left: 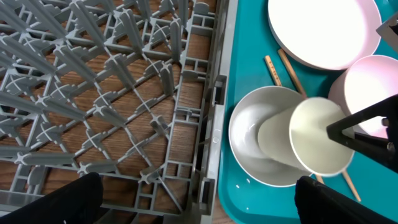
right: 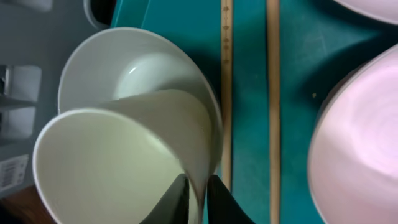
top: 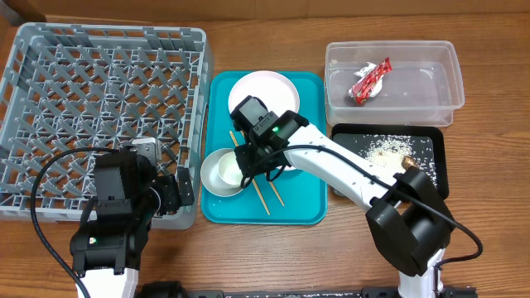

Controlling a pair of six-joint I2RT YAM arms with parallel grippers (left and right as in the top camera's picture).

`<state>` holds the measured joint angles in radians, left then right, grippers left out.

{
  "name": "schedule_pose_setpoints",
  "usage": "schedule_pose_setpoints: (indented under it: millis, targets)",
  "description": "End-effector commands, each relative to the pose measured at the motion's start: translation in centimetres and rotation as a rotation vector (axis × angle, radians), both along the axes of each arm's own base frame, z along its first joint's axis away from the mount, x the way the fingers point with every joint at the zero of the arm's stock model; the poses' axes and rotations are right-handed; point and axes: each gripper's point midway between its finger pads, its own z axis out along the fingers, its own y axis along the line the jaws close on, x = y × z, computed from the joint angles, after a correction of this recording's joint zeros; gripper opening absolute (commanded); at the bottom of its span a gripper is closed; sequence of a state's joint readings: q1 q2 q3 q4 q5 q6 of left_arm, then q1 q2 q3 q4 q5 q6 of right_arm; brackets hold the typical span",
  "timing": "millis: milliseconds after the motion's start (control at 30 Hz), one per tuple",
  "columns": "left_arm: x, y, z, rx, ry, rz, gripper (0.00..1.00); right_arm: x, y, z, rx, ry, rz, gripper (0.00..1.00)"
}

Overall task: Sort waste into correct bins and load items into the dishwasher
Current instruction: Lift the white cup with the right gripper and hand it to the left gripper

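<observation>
My right gripper (right: 197, 186) is shut on the rim of the small white cup (right: 118, 168), one finger inside and one outside. The cup is tilted over the grey bowl (right: 124, 62) on the teal tray (top: 302, 199). In the overhead view the right gripper (top: 246, 170) is at the bowl (top: 214, 174). The chopsticks (right: 226, 81) lie beside the bowl, with the pinkish dish (right: 360, 130) to their right. The white plate (top: 263, 91) sits at the tray's far end. My left gripper (left: 199, 199) hangs open and empty over the dishwasher rack's (top: 99, 83) near right edge.
The clear tub (top: 439, 83) at the back right holds the red-and-white wrapper (top: 370, 80). In front of it, the black tray (top: 431, 165) carries scattered rice (top: 385, 149) and a brown lump (top: 408, 159). The right arm spans from the front right across to the teal tray.
</observation>
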<state>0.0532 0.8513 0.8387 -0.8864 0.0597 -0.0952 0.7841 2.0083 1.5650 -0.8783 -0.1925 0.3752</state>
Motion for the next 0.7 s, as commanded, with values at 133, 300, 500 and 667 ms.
schedule_pose_setpoints:
  millis: [133,300,500,667]
  targets:
    - [0.4,-0.1,1.1,-0.004,-0.032,-0.008,1.0,0.8,-0.2,0.7,0.002,-0.018,-0.035,0.04]
    - [0.5,-0.1,1.2,-0.005,-0.036,-0.008,1.0,3.5,-1.3,6.3,0.071,-0.092,-0.09,0.04]
    - [1.0,-1.8,1.8,-0.081,-0.071,-0.075,1.0,7.0,-5.1,15.3,0.201,-0.205,-0.197,0.04]
    - [2.2,-5.9,4.1,-0.256,-0.166,-0.249,0.99,7.2,-7.8,17.4,0.356,-0.087,-0.23,0.04]
